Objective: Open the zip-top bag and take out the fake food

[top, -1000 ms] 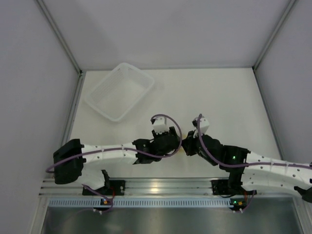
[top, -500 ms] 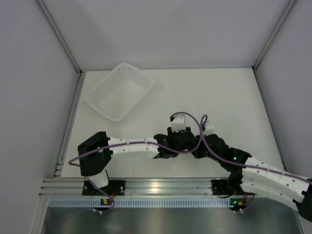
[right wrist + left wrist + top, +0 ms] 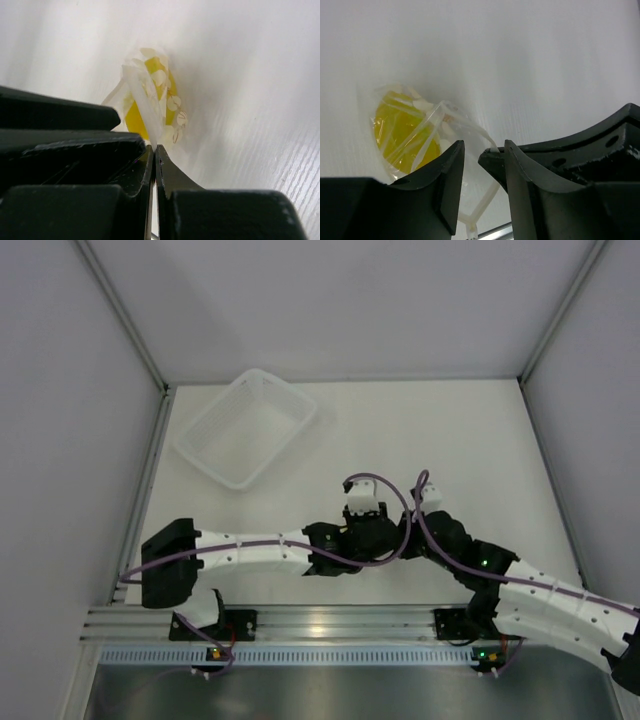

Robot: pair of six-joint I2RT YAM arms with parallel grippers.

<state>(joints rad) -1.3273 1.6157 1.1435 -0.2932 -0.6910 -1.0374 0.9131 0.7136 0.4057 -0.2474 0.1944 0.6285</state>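
The zip-top bag [image 3: 427, 127] is a small clear crinkly pouch held up above the white table, with the yellow fake food [image 3: 400, 131] inside it. My right gripper [image 3: 154, 146] is shut on the bag's top edge, and the bag [image 3: 150, 95] and the food [image 3: 136, 119] hang just beyond its tips. My left gripper [image 3: 483, 146] is open, with the bag's white zip strip running in the gap between its fingers. In the top view the left gripper [image 3: 387, 540] and the right gripper [image 3: 406, 537] meet tip to tip near the table's front, and the bag is hidden under them.
A translucent white basket tray [image 3: 290, 397] sits at the back left of the table. The grey enclosure walls stand on three sides. The metal rail with the arm bases [image 3: 320, 625] runs along the near edge.
Both grippers have moved right together along the near part of the table. The left arm has stretched further right, then drawn back a little.
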